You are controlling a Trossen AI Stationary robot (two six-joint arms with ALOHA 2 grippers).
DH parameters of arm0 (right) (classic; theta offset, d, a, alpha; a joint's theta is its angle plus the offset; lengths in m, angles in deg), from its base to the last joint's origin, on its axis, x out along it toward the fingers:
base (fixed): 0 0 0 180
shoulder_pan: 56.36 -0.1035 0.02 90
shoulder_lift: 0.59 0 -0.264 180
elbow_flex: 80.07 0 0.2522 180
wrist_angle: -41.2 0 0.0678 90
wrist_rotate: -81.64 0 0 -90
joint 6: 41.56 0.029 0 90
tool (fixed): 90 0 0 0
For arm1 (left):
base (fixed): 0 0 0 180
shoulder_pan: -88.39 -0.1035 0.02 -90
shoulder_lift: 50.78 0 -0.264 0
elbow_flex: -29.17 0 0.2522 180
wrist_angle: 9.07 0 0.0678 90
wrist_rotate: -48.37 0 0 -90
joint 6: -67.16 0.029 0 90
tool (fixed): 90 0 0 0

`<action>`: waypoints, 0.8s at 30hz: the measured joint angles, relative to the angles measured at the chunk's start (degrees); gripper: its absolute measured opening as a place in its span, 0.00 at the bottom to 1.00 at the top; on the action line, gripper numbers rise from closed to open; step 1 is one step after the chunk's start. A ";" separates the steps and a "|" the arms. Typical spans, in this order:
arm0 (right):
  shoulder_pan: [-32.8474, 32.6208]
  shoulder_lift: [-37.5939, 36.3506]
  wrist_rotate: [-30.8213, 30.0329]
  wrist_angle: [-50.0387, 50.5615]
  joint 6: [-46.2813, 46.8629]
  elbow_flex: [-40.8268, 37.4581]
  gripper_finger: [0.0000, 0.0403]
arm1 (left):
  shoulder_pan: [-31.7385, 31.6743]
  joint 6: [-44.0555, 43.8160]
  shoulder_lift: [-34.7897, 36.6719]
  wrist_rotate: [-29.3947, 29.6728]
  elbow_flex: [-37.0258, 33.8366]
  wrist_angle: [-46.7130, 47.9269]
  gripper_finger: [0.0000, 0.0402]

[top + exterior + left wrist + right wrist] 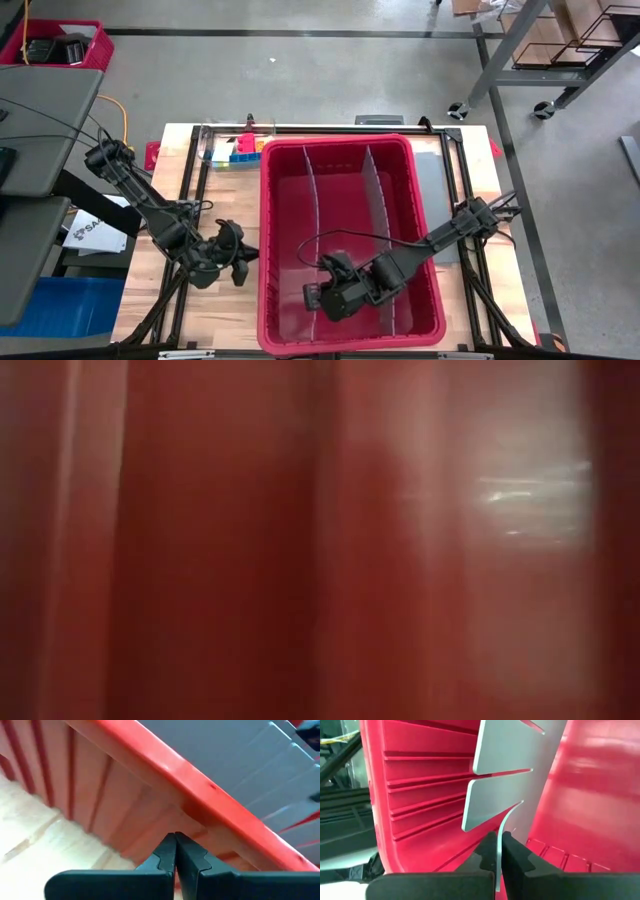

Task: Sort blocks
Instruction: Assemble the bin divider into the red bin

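Low view is fully blocked by a blurred red plastic surface; nothing else can be made out there. Blocks (237,153) are seen only in the high view, upper centre-left of the frame: a small cluster of red, blue and yellow bricks on the desk (225,310) just beside the far-left corner of the red bin (270,250); individual shapes too small to tell. Bin is glossy moulded plastic, ribbed walls, thick rolled rim. Flat grey slotted divider sheets (375,200) stand upright inside, splitting it lengthwise. Left pincer (175,840) is outside the bin, lower left of the high view, fingers pressed together, tips close against the ribbed outer wall under the rim; contact cannot be told. Right pincer (499,840) is inside the bin, lower centre of the high view, clamped on the thin edge of a divider sheet (505,775), which runs between the fingers and bows slightly above them. Desk top is pale wood grain.
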 joint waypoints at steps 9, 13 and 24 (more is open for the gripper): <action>0.29 0.00 2.05 -1.49 1.61 -0.02 0.00 | -1.62 -1.56 -1.66 0.85 -0.07 0.90 0.00; 0.33 0.00 3.08 -1.38 1.80 -0.02 0.00 | -3.50 -1.61 -4.31 -0.28 -0.13 0.96 0.00; 0.33 1.58 8.00 -2.68 1.23 0.13 0.00 | -9.72 -1.10 -6.79 -1.69 -0.09 -1.93 0.00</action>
